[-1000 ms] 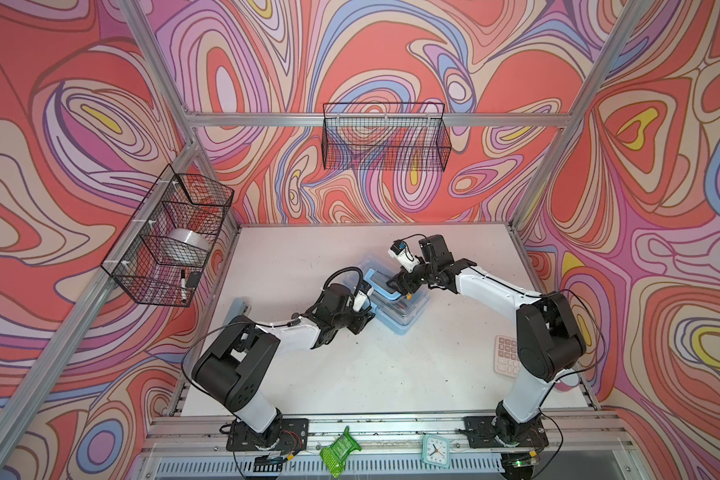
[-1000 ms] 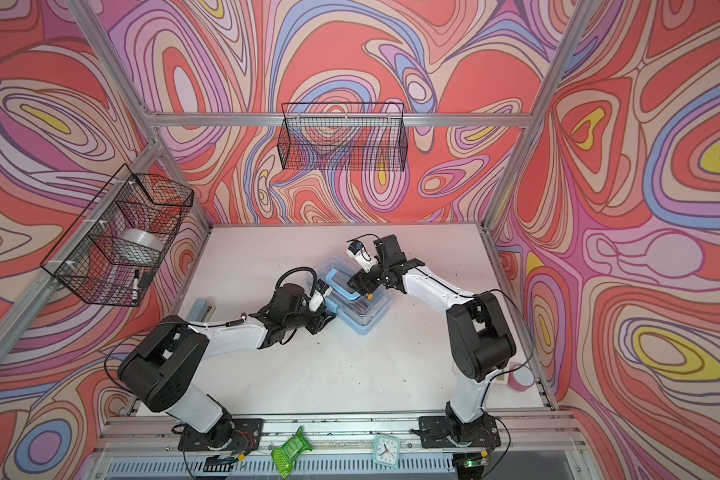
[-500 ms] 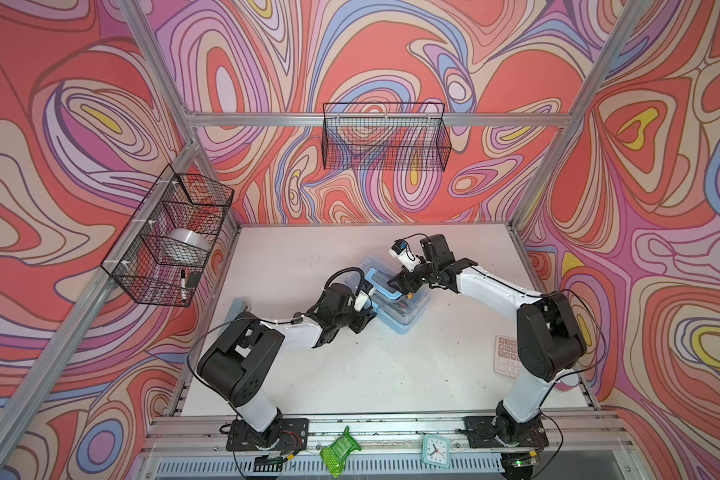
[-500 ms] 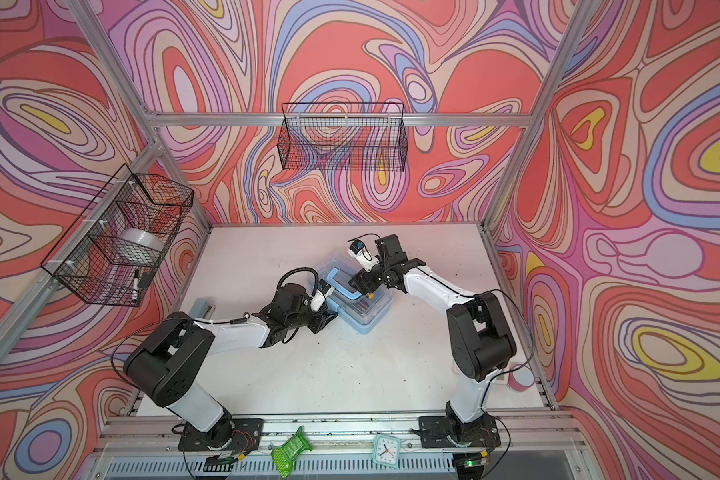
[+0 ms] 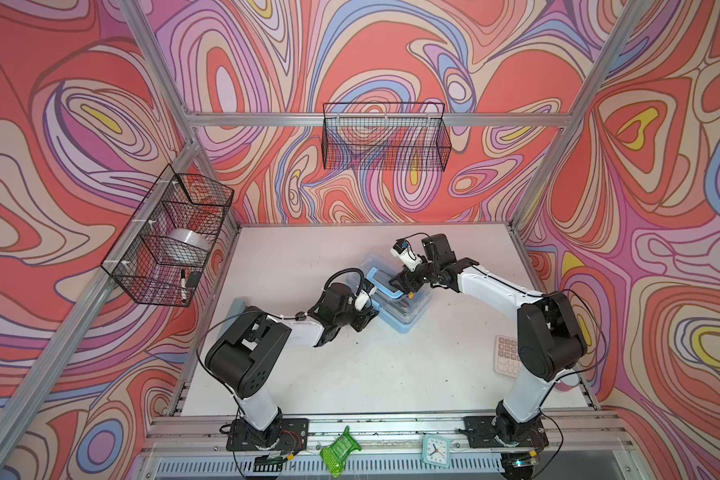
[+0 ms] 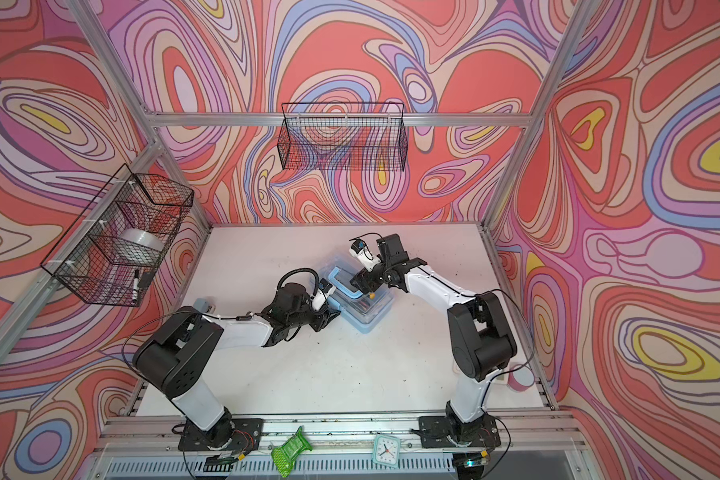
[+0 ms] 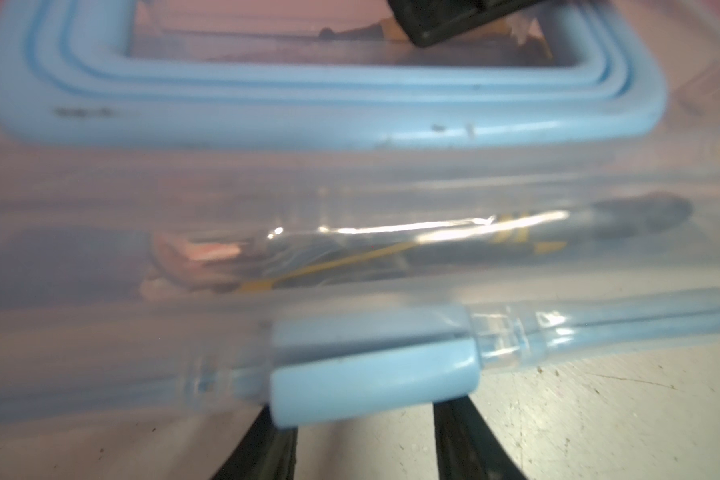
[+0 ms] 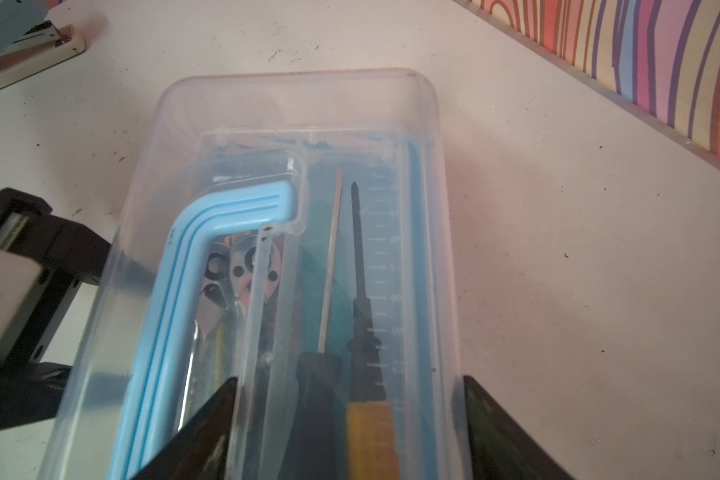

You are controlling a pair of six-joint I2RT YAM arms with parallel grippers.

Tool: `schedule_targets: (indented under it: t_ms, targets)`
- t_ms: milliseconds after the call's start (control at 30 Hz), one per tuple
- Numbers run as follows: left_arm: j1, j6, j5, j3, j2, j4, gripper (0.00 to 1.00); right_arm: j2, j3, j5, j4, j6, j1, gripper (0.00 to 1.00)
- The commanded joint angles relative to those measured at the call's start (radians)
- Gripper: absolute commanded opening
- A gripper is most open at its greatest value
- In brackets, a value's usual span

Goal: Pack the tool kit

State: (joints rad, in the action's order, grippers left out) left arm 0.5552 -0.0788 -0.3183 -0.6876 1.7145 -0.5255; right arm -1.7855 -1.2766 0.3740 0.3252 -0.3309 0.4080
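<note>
The tool kit [image 5: 408, 318] [image 6: 368, 318], a light blue box with a clear lid on it, lies mid-table in both top views. Its blue handle [image 5: 381, 282] [image 7: 267, 120] [image 8: 175, 291] lies flat on the lid. My left gripper [image 5: 371, 311] [image 6: 334, 316] [image 7: 364, 440] is closed on the blue latch at the box's side, a finger at each end of it. My right gripper [image 5: 402, 286] [image 6: 364, 284] [image 8: 350, 415] is closed on the lid, one finger on the handle side and one at the outer edge. Screwdrivers [image 8: 366, 432] show through the lid.
A grey-blue stapler [image 5: 235, 307] [image 6: 203, 304] [image 8: 17, 45] lies at the table's left edge. A pink calculator [image 5: 506, 355] sits by the right arm's base. Wire baskets [image 5: 385, 141] [image 5: 171, 237] hang on the back and left walls.
The left arm's rear link has shifted slightly. Both grippers stay where they were at the box.
</note>
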Motion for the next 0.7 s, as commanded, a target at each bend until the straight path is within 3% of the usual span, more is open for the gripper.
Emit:
schedule_targets:
  t_ms: [0, 167, 400, 667]
  targets:
    - [-0.015, 0.043, 0.001, -0.049, 0.033, -0.189, 0.31, -0.033, 0.074, 0.077, 0.243, -0.098, 0.04, 0.61]
    - [-0.017, 0.06, 0.0, -0.03, 0.046, -0.25, 0.33, -0.03, 0.077, 0.06, 0.239, -0.081, 0.039, 0.61]
    - [-0.017, 0.062, 0.032, -0.021, 0.02, -0.204, 0.56, -0.04, 0.073, 0.048, 0.22, -0.033, 0.04, 0.61]
    - [-0.016, 0.074, 0.081, -0.002, -0.024, -0.136, 0.7, -0.043, 0.071, 0.017, 0.19, 0.02, 0.039, 0.62]
